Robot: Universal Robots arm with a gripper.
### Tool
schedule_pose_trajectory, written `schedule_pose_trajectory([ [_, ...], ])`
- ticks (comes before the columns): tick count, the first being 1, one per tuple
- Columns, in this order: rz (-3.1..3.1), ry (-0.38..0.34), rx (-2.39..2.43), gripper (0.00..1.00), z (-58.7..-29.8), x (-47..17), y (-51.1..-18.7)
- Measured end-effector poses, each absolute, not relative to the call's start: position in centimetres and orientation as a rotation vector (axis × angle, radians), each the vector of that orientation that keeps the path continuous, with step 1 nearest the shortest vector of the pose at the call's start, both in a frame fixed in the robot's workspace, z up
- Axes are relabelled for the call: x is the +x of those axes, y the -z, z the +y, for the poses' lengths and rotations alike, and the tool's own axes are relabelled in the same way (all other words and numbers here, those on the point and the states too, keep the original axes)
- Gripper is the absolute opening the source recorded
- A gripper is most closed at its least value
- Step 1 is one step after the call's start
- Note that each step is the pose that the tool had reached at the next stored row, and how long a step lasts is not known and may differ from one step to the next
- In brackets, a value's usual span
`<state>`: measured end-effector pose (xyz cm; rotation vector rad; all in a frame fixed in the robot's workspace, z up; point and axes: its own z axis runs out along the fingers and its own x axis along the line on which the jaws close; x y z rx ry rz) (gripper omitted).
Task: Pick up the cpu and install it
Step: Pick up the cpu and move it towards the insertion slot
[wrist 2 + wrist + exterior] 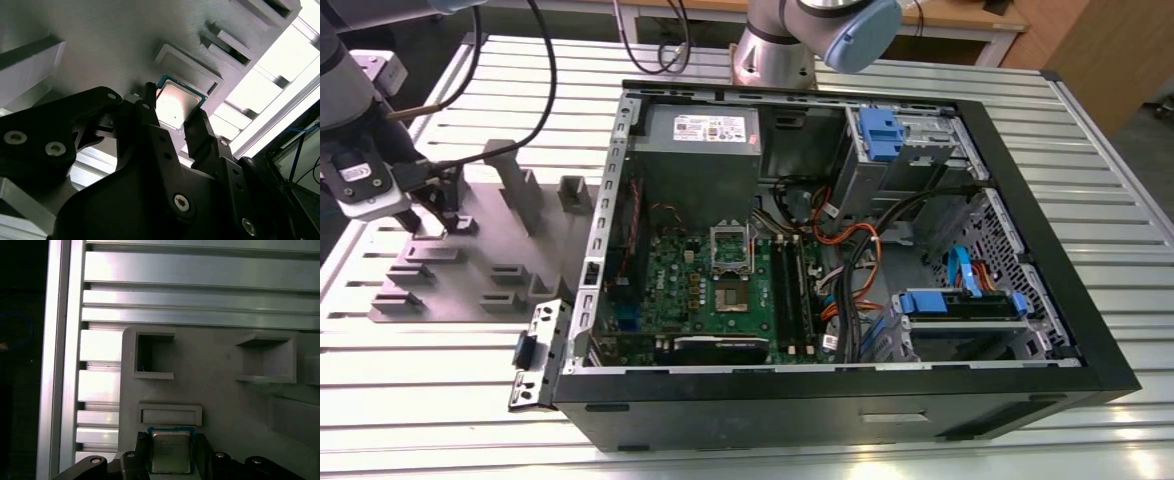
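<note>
The cpu (176,101), a small square chip with a silvery top and a green rim, lies flat between my gripper's (174,109) two black fingers in both wrist views. One finger presses each opposite edge of the cpu (171,452), so my gripper (171,440) is shut on it. The chip sits at the level of the grey plastic tray (467,285), beside a raised rectangular block (170,415). In the exterior view my gripper (434,215) reaches down onto the tray at that view's left. The green motherboard (707,300) with its socket (731,292) lies inside the open computer case (854,270).
The tray carries several raised blocks and pockets (154,356) around my gripper. The case walls stand above the motherboard, with cables (847,260), drive bays (961,305) and a power supply (700,135) inside. A ribbed aluminium table (440,370) holds everything. The arm's base (781,50) stands behind the case.
</note>
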<state>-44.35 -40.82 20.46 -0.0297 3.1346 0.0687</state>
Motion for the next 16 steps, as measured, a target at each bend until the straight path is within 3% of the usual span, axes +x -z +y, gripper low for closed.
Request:
schedule_pose_trajectory([
  [16, 3.135, -0.069, -0.03, 0.47, -40.82, -44.35, -20.64],
])
